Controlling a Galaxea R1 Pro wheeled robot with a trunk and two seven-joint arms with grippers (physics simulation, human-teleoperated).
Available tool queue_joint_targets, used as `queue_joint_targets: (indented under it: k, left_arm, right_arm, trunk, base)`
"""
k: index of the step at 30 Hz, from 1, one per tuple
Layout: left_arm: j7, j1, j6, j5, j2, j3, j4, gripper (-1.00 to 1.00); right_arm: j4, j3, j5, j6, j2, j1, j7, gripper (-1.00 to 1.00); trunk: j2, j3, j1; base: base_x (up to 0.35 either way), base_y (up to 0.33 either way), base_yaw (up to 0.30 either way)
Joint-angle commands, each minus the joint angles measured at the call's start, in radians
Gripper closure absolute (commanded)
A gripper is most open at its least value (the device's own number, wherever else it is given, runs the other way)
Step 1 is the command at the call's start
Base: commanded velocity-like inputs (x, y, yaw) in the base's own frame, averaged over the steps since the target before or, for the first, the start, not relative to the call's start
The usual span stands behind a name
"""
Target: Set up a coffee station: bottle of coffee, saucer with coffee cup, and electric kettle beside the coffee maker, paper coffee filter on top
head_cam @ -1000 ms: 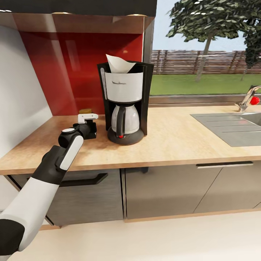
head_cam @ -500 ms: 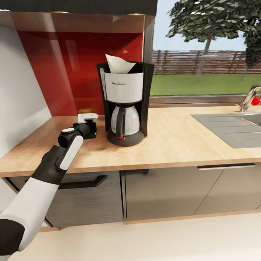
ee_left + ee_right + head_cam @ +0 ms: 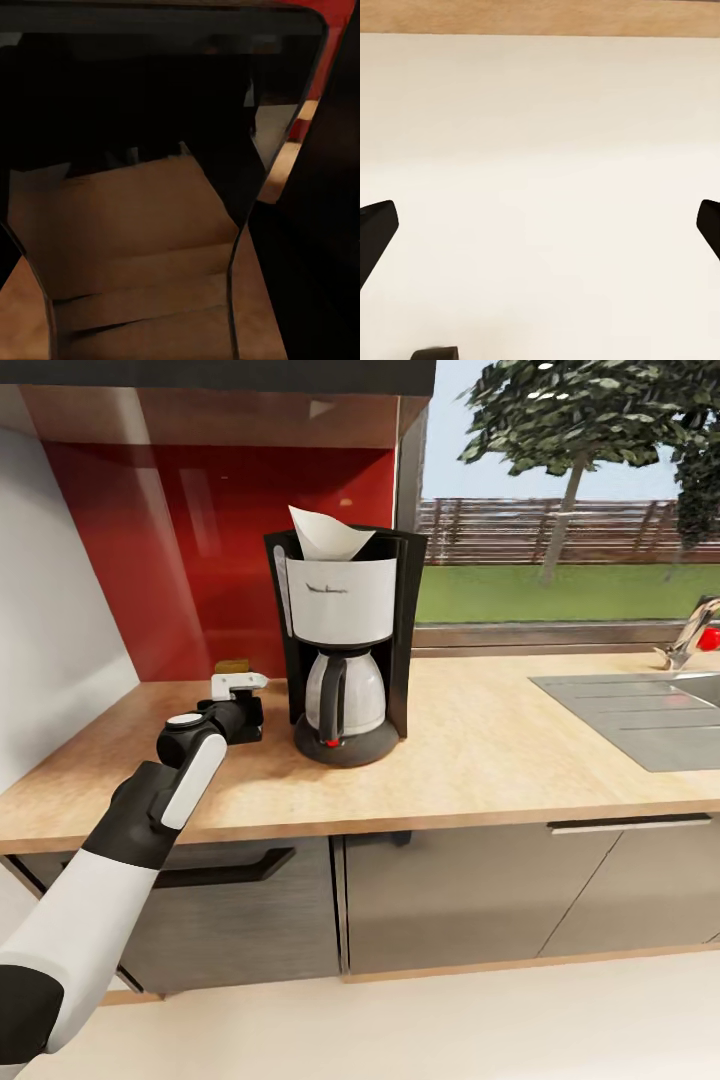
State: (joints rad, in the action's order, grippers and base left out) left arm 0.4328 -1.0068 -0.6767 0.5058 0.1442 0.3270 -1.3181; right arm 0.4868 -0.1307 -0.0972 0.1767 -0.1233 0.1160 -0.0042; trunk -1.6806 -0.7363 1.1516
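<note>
Nearest the robot, the grey cabinet fronts [image 3: 440, 900] run below the front edge of the kitchen countertop [image 3: 500, 750], and the left arm [image 3: 150, 820] reaches up and over that edge toward the far left corner. At its end the left gripper [image 3: 238, 705] sits low over the wood, just left of the coffee maker [image 3: 345, 640]. The bottle of coffee [image 3: 233, 666] is right at it: only its gold-yellow cap shows past the gripper's white top in the head view, while in the left wrist view its dark flared body [image 3: 165, 150] looms close between the fingers. Whether the fingers are pressing on it or have let go I cannot tell. The bottle stands upright, long axis vertical, close beside the machine's left wall.

The paper coffee filter [image 3: 325, 535] already stands in the top of the coffee maker.

If the bottle is settled, the arm's way out is back toward the near edge; the machine blocks the right, the red backsplash [image 3: 200, 560] the far side, the white wall [image 3: 50, 620] the left. Rightward, bare counter runs to the sink [image 3: 640, 710].

The right gripper [image 3: 540, 232] hangs spread wide over pale floor [image 3: 540, 112].
</note>
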Motion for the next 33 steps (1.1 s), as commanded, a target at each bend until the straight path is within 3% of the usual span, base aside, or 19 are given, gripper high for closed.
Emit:
queue_joint_targets:
  k: [1,33]
  left_arm:
    - [0.009,-0.001,-0.001,0.010,0.002,0.003,-0.001,1.00]
    - [0.009,-0.001,-0.003,0.011,0.009,0.003,-0.002,1.00]
  right_arm:
    - [-0.001,-0.004,-0.010,0.003,0.001,0.001,0.000,-1.00]
    - [-0.001,-0.004,-0.010,0.003,0.001,0.001,0.000,-1.00]
  trunk:
    - [0.000,-0.001,0.000]
    - [-0.056,-0.026,0.031]
  base:
    - [0.000,0.000,0.000]
    - [0.000,0.000,0.000]
